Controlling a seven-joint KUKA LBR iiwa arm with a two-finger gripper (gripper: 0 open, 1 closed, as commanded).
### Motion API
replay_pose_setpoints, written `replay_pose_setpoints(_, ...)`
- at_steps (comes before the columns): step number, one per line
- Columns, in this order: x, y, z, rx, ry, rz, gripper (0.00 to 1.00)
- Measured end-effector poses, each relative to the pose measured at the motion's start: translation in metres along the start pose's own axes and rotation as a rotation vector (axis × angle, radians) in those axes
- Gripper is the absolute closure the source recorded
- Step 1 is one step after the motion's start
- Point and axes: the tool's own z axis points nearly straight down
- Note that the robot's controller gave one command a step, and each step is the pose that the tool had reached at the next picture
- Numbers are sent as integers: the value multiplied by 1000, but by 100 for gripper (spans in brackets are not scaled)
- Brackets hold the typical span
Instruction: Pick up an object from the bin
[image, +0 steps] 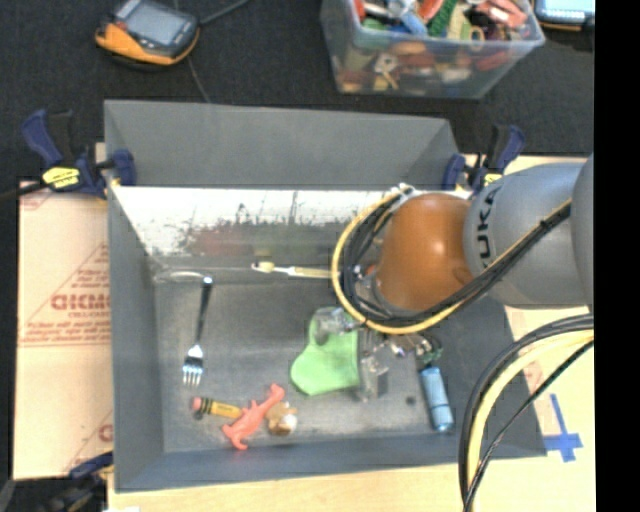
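End effector (375, 375) at the right edge of a green sheet (322, 368) in the bin (135, 330).
The sheet lies right of the bin's middle, toward the front wall. Whether the end effector is wide or narrow, I cannot tell. A blue tube (435, 397) lies just to its right; a fork (197, 340) and a pink toy (250, 415) lie to the left.

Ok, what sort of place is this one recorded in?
Probably a robotics lab's grasping station: a grey metal bin holding loose odds like a fork and a green piece, the arm's claw down beside that piece, and a clear tub of small toys beyond the bin.
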Motion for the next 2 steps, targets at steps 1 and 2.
replay_pose_setpoints(1, -27, 7, 4, 7, -11, -184, 0)
replay_pose_setpoints(2, -3, -1, -1, 4, -5, -19, 100)
